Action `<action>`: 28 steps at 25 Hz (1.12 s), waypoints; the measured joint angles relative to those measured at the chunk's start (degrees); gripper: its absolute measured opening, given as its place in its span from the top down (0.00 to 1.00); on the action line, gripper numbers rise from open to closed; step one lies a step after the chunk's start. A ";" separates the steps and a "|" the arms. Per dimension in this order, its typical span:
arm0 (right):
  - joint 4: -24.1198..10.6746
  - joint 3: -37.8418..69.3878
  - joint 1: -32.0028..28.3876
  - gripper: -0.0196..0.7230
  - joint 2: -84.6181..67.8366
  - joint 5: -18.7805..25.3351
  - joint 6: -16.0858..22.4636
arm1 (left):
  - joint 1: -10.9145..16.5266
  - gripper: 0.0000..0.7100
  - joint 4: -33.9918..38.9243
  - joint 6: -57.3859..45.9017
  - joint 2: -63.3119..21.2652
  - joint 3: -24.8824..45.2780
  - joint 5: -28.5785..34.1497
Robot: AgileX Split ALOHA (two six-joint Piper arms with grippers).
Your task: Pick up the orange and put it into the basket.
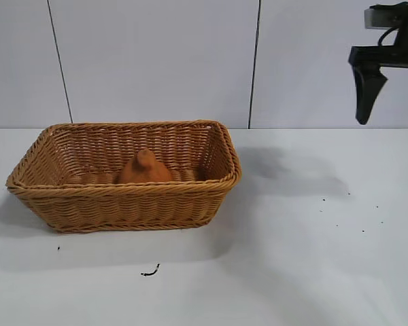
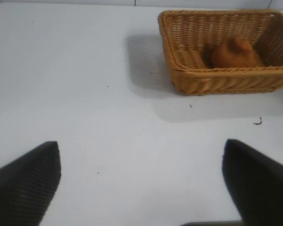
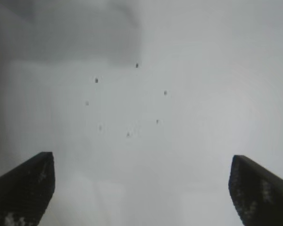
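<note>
Orange (image 1: 144,170) is seen lying inside the basket (image 1: 126,204), which is set on a white table (image 1: 313,258) marked with small dark specks, backed by a pale panelled wall (image 1: 156,61). The right gripper (image 3: 141,188) is held high above bare table right of the basket, jaws spread wide and empty. The left gripper (image 2: 141,181) is likewise wide and empty, well apart from the basket
</note>
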 joint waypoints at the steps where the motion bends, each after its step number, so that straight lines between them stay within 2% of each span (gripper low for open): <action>1: 0.00 3.00 0.00 0.04 -2.89 0.00 -0.08 | 0.00 0.06 0.00 0.00 0.00 0.00 0.00; 3: 0.11 10.05 0.00 0.04 -9.90 0.00 -0.37 | 0.00 0.06 0.00 0.00 0.00 0.00 0.00; 4: 0.11 10.05 0.00 0.04 -9.90 0.00 -0.37 | 0.00 0.06 0.00 0.00 0.00 0.00 0.00; 5: 0.15 16.18 0.00 0.04 -16.37 0.00 -0.43 | 0.00 0.06 0.00 0.00 0.00 0.00 0.00; 11: 0.15 33.68 0.00 0.04 -36.75 -0.52 -0.48 | 0.00 0.06 0.00 0.00 0.00 0.00 0.00; 17: 0.15 47.32 0.00 0.04 -58.16 -7.45 -0.64 | 0.00 0.06 0.00 0.00 0.00 0.00 0.00; 21: 0.29 52.15 0.00 0.04 -72.84 -9.24 -0.64 | 0.00 0.06 0.00 0.00 0.00 0.00 0.00; 28: 0.54 52.63 0.25 0.04 -94.75 -10.37 -0.64 | 0.00 0.06 0.00 0.00 0.00 0.00 0.00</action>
